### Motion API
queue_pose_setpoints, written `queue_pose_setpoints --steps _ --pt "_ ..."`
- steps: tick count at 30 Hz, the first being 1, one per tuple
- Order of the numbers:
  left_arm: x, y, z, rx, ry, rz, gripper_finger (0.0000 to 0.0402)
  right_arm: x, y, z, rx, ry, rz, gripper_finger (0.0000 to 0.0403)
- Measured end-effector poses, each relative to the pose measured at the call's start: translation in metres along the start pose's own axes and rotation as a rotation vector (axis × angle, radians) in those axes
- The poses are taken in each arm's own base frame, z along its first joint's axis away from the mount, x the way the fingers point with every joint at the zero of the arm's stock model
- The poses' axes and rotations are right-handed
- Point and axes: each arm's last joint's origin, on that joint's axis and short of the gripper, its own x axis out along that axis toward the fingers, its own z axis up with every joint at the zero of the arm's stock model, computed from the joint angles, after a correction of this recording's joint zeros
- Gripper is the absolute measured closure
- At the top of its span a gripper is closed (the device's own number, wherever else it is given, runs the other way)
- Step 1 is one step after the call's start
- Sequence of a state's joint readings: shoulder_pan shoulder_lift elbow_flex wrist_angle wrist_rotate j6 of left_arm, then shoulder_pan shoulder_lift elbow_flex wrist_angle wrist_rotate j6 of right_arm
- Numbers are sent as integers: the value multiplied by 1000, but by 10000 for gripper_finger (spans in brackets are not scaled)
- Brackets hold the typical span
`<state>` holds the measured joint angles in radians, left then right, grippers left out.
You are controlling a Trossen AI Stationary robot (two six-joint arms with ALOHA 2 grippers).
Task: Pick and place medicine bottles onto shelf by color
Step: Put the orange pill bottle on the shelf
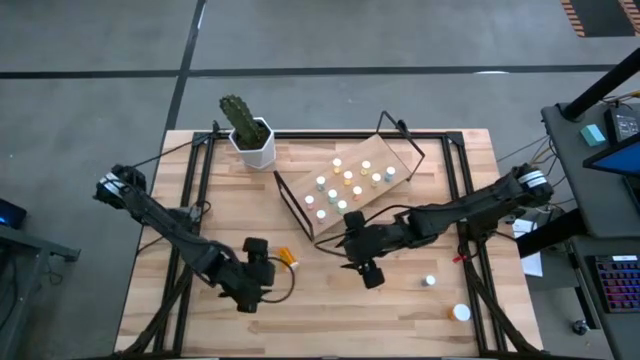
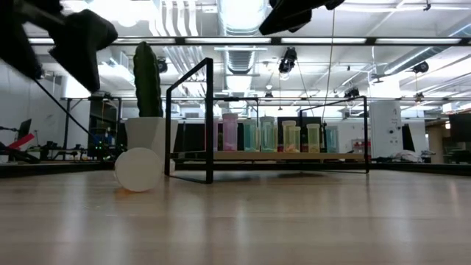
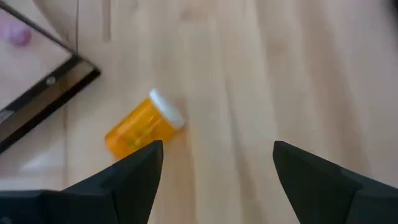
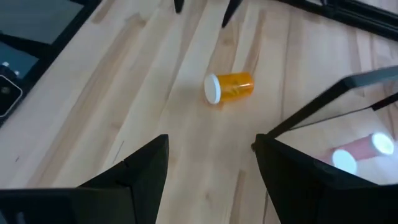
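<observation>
An orange medicine bottle with a white cap lies on its side on the wood table, between my two grippers. My left gripper hangs open just to its left, and the bottle shows ahead of that gripper's left fingertip. My right gripper hangs open to the bottle's right, in front of the shelf, with the bottle farther off ahead of it. The shelf, a tilted wood board on a black wire frame, carries several bottles standing upright on it.
A white pot with a cactus stands at the far left of the shelf. Two loose bottles stand near the table's right front: one with a pale cap, one with a white cap. Bare table lies along the near edge.
</observation>
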<state>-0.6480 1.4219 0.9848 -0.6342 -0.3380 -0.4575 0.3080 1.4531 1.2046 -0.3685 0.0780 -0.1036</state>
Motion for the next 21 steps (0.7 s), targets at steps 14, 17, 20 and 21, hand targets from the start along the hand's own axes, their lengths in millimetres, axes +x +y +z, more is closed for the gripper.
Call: queue_pose_setpoints --steps 14,17,20,21 --pt "46 19 -4 309 186 169 116 -12 1 -18 95 -20 -1 172" --pt "52 26 0 343 145 179 116 -10 1 -20 95 -23 -1 172" --pt "60 34 -1 378 130 180 116 -8 2 -21 95 -21 -1 172" --pt "63 38 -3 381 135 172 116 -7 2 -22 96 -16 -1 172"
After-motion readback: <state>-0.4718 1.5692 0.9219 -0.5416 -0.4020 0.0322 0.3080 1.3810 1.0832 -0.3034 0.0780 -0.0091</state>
